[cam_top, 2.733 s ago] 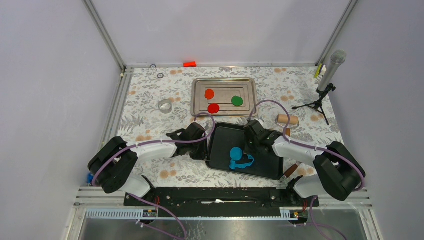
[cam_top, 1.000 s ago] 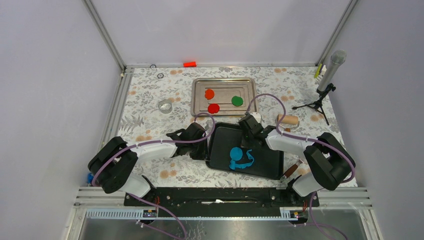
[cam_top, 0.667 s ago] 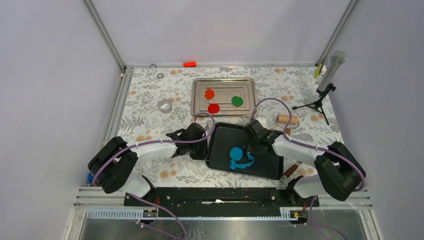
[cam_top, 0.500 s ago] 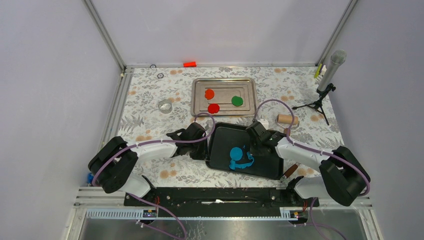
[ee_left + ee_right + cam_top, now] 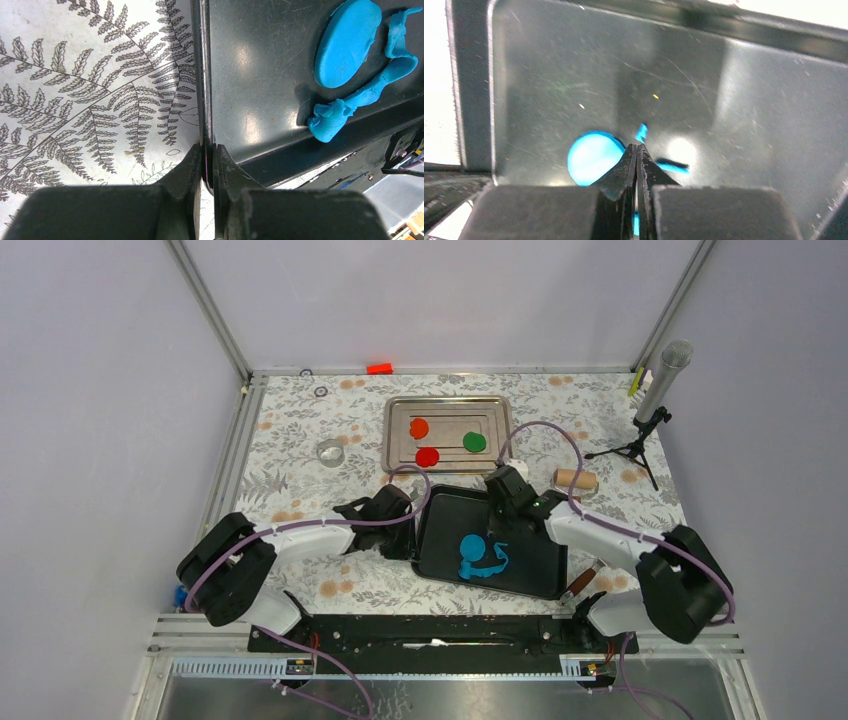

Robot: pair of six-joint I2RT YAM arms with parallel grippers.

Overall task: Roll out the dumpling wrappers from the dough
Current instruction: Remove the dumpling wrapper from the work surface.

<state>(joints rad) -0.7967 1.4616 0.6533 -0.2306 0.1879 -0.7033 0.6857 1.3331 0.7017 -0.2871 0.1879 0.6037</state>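
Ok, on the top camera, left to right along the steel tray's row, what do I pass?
Metal ring → steel tray with the dumpling wrappers → wooden roller → microphone stand.

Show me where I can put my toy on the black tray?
The black tray is bare right of the blue scrap, up to its right rim. A narrower strip lies between the blue disc and the left rim. It's crowded under the right end effector.

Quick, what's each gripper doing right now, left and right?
Left gripper: closed on the rim of the black tray.
Right gripper: closed, holding nothing, over the tray.
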